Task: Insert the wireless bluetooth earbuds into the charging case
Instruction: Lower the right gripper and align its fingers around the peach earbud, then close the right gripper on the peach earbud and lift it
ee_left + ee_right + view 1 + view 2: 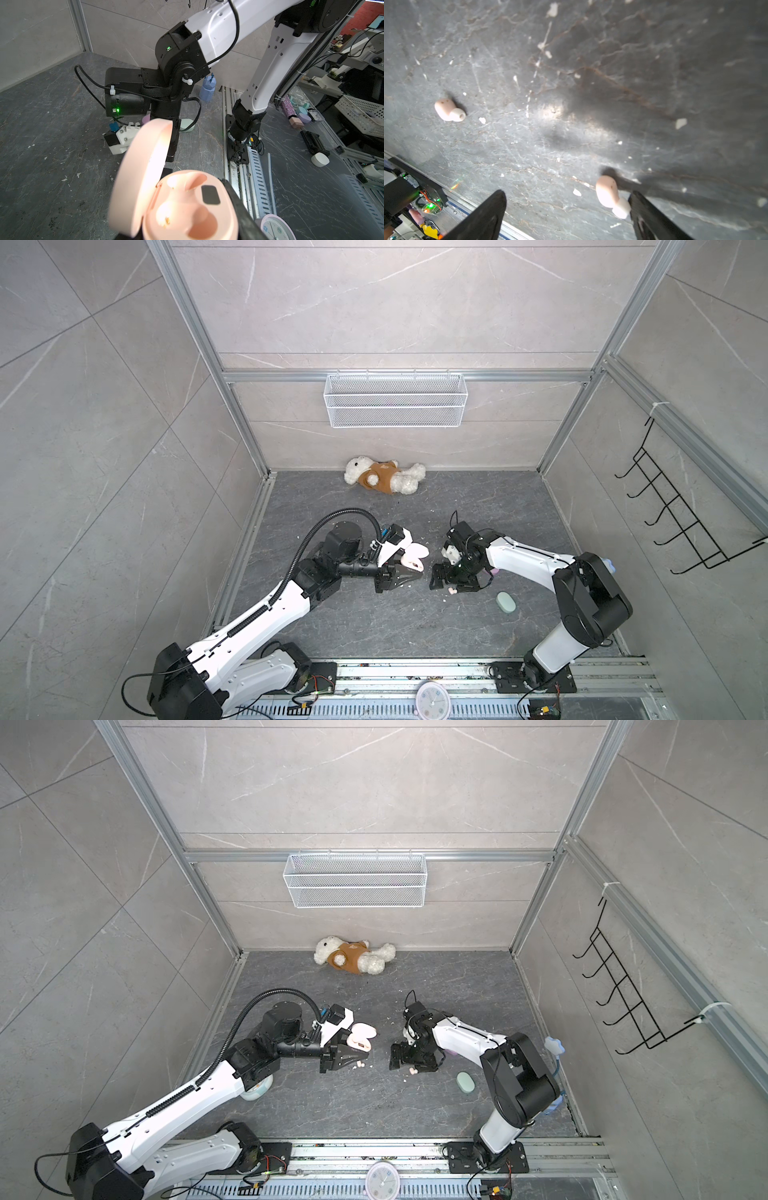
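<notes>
The right gripper [568,194] hangs spread over the tabletop [571,93]; a peach earbud [607,193] lies between its jaws, close against one finger, long axis across the closing line; farther off, the left gripper [405,570] clenches the open peach case [187,207].

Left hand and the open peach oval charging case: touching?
Touching. Left wrist view shows a black finger of the left hand pressed along the open peach oval charging case.
</notes>
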Available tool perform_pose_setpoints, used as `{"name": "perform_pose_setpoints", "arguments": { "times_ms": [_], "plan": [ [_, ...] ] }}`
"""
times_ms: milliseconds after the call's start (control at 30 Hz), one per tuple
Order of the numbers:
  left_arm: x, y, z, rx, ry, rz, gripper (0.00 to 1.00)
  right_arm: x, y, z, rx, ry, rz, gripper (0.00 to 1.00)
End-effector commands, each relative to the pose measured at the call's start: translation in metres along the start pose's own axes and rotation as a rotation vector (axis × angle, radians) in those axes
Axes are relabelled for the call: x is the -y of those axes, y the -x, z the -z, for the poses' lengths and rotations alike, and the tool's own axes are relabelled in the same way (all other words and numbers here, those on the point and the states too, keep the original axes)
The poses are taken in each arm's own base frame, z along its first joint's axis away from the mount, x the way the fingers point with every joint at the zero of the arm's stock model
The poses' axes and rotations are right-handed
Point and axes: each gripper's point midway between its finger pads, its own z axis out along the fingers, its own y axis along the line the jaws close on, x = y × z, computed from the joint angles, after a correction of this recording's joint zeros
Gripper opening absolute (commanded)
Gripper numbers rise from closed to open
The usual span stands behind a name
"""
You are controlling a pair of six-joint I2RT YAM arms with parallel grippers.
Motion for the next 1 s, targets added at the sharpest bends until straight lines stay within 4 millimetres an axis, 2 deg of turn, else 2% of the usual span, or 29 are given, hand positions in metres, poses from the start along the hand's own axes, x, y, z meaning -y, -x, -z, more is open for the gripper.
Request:
{"name": "perform_pose_setpoints", "arguments": {
  "times_ms": [0,167,300,367,467,600,800,967],
  "plan": [
    [0.005,0.012,0.006,0.032,-0.002,-0.03,0.22,0.002,-0.012,0.001,-0.028,-0.014,-0.028,0.94],
    [0.005,0.011,0.007,0.03,-0.002,-0.03,0.22,0.021,-0.009,0.014,0.028,-0.139,-0.052,0.94],
    [0.005,0.011,0.007,0.028,-0.002,-0.028,0.22,0.023,-0.003,0.026,0.074,-0.172,-0.052,0.89],
    [0.006,0.011,0.007,0.028,-0.002,-0.027,0.22,0.022,0.0,0.03,0.094,-0.171,-0.06,0.82],
    [0.006,0.011,0.007,0.028,-0.001,-0.027,0.22,0.02,0.001,0.031,0.117,-0.161,-0.09,0.66],
    [0.006,0.01,0.007,0.03,0.0,-0.026,0.22,0.021,0.001,0.028,0.152,-0.156,-0.143,0.53],
    [0.007,0.009,0.007,0.028,-0.003,-0.023,0.22,0.026,0.003,0.02,0.163,-0.182,-0.19,0.38],
    [0.008,0.008,0.008,0.028,-0.004,-0.024,0.22,0.028,0.005,0.015,0.166,-0.195,-0.213,0.33]
  ]
}}
